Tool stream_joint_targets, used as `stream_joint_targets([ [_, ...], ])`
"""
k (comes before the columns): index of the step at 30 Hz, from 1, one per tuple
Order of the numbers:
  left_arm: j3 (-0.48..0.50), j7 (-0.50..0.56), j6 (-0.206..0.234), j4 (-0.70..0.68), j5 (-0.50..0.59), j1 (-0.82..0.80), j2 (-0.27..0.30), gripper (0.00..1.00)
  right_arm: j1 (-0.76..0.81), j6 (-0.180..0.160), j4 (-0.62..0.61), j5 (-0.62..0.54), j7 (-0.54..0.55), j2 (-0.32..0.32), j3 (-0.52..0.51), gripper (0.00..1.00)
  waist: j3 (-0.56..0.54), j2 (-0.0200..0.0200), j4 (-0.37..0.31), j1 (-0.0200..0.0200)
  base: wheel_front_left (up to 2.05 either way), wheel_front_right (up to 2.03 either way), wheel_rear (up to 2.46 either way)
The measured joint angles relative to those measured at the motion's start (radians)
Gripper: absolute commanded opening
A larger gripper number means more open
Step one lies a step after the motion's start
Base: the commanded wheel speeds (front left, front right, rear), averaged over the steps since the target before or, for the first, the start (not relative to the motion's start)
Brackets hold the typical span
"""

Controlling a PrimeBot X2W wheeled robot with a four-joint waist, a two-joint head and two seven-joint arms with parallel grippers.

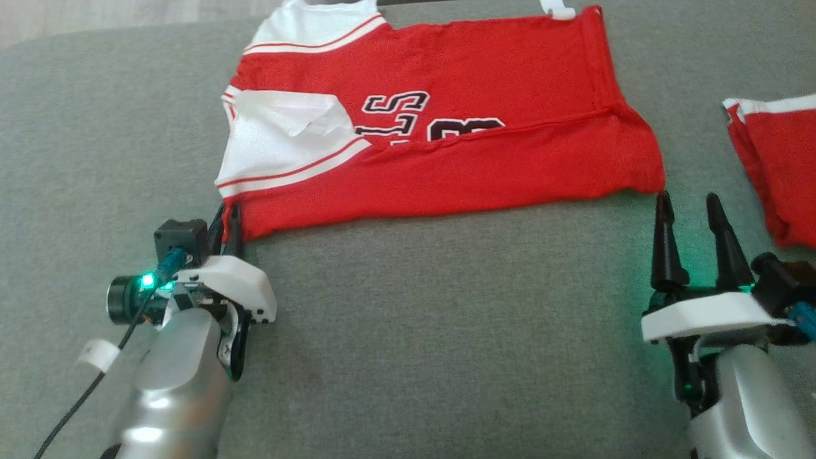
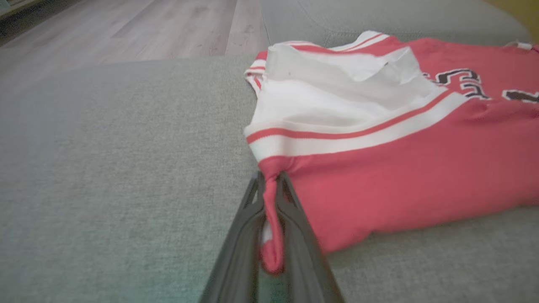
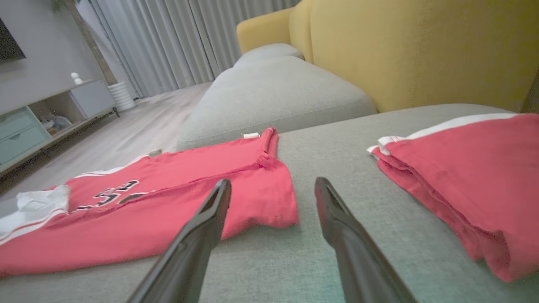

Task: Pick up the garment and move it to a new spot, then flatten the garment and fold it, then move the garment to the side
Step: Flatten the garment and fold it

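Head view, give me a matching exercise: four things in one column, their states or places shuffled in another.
1 left gripper
2 right gripper
3 jersey
4 second garment

A open
B far right of the cushion
C shut on the jersey's corner
D laid out mid-cushion

Pairs: 1-C, 2-A, 3-D, 4-B

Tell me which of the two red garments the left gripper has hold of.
The spread-out jersey with black lettering: the left gripper is shut on its near corner. The folded red garment at the right lies untouched.
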Motion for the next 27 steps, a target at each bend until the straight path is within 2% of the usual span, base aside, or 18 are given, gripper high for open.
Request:
stream_joint_targets([
  [7, -0.018, -0.106, -0.028, -0.097, 0.003, 0.000, -0.012, 0.00, -0.093, 0.000, 0.118, -0.080, 0.118, 0.000, -0.078, 1.00, -0.020, 0.0000, 0.050, -0.0001, 0.00, 0.00, 0.00],
  [13, -0.048, -0.114, -0.041, -0.215, 0.038, 0.003, -0.016, 0.00, -0.223, 0.000, 0.256, -0.123, 0.246, -0.001, -0.147, 1.00, -0.009, 0.0000, 0.088, -0.0001, 0.00, 0.00, 0.00],
  [16, -0.058, -0.114, -0.049, -0.258, 0.044, 0.010, -0.019, 0.00, -0.266, 0.000, 0.329, -0.225, 0.297, -0.001, -0.179, 1.00, 0.007, 0.0000, 0.098, 0.0000, 0.00, 0.00, 0.00],
  [21, -0.083, -0.114, -0.058, -0.283, 0.054, 0.013, -0.026, 0.00, -0.336, 0.000, 0.413, -0.304, 0.344, -0.004, -0.207, 1.00, 0.025, 0.0000, 0.117, -0.0001, 0.00, 0.00, 0.00],
  [22, -0.086, -0.114, -0.058, -0.284, 0.054, 0.014, -0.027, 0.00, -0.352, 0.000, 0.426, -0.322, 0.353, -0.005, -0.212, 0.60, 0.026, 0.0000, 0.119, 0.0000, 0.00, 0.00, 0.00],
  [23, -0.087, -0.114, -0.058, -0.284, 0.054, 0.017, -0.027, 0.00, -0.365, 0.000, 0.439, -0.330, 0.357, -0.006, -0.214, 0.05, 0.025, 0.0000, 0.121, 0.0000, 0.00, 0.00, 0.00],
  [24, -0.087, -0.114, -0.058, -0.283, 0.054, 0.021, -0.027, 0.00, -0.372, 0.000, 0.450, -0.333, 0.358, -0.007, -0.214, 0.00, 0.023, 0.0000, 0.122, 0.0000, 0.00, 0.00, 0.00],
  [27, -0.088, -0.114, -0.056, -0.263, 0.054, 0.036, -0.026, 0.00, -0.374, 0.000, 0.477, -0.336, 0.339, -0.004, -0.212, 0.00, 0.008, 0.0000, 0.121, -0.0001, 0.00, 0.00, 0.00],
])
